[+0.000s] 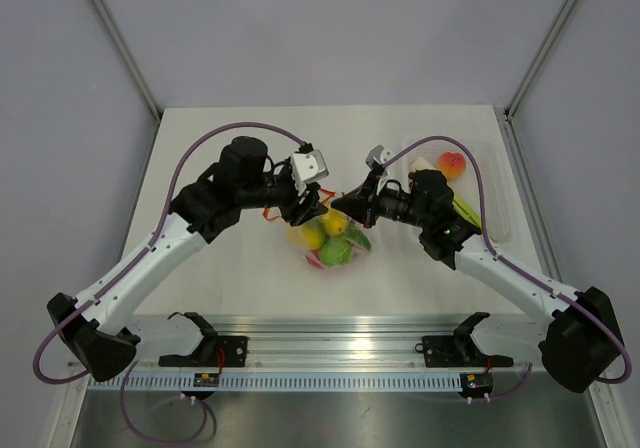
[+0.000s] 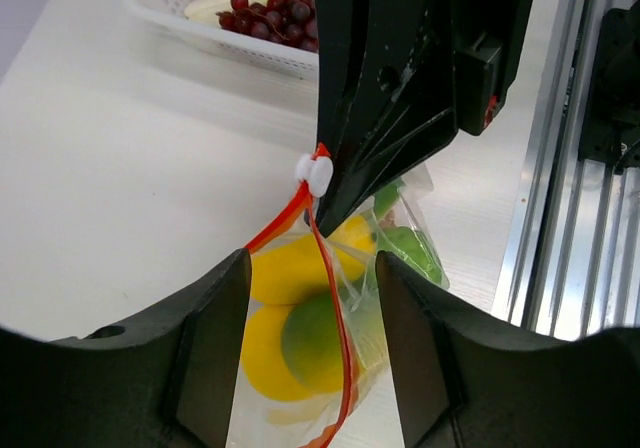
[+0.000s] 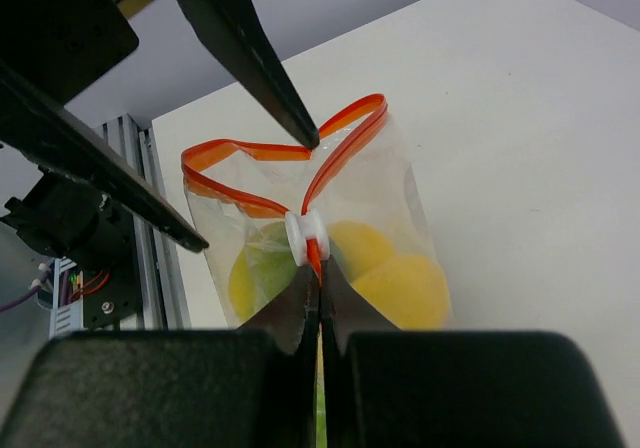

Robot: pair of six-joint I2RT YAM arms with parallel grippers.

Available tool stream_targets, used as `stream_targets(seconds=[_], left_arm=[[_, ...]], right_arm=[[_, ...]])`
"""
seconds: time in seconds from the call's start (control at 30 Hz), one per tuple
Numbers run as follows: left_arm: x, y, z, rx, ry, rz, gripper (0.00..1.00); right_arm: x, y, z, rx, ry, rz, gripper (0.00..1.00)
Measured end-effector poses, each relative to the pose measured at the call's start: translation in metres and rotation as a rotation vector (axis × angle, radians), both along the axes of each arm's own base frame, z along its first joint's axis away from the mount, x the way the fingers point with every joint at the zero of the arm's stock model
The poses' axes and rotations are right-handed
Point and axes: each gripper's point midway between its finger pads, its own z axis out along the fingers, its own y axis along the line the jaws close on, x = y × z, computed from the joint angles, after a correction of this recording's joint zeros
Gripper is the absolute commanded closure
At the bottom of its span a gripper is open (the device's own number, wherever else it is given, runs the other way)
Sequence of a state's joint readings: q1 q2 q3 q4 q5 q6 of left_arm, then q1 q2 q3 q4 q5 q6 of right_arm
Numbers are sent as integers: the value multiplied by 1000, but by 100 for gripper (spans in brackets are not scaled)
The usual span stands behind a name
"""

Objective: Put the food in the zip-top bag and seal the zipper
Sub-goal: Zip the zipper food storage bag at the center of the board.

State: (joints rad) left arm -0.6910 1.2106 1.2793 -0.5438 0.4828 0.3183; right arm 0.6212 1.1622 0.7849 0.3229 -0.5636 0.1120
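Note:
The clear zip-top bag (image 3: 392, 208) hangs between both grippers over the table, its mouth partly spread. Its red-orange zipper (image 3: 247, 151) forms a loop that narrows to a white slider (image 3: 306, 236). Inside lie food pieces: yellow lemons (image 2: 282, 270) and a green fruit (image 2: 313, 340). My right gripper (image 3: 320, 283) is shut on the zipper strip just beside the slider. My left gripper (image 2: 312, 268) stands open, its fingers (image 2: 212, 348) on either side of the bag's mouth edge without touching it. From above the two grippers, left (image 1: 312, 208) and right (image 1: 340, 206), nearly meet over the bag (image 1: 332, 246).
A white tray (image 1: 492, 203) at the right holds more food: a peach-coloured fruit (image 1: 452, 165), purple grapes (image 2: 268, 18) and a pale long piece. An aluminium rail (image 1: 330, 343) runs along the near edge. Purple cables arc over both arms.

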Motion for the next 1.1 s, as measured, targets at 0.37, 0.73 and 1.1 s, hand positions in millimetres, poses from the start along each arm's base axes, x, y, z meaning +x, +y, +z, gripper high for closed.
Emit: stream_targets(seconds=[0.37,0.73,1.1], left_arm=[[-4,-16,44,-47,-179,-194,54],[-11,-24,16,14,-84,-308,67],[-13,-26,10,8,-32,-319,60]], right_arm=[[-8,3,4,-23,-39,63,100],[-11,2,2,-35,-35,74,100],[-12,2,2,-36,-36,81,100]])
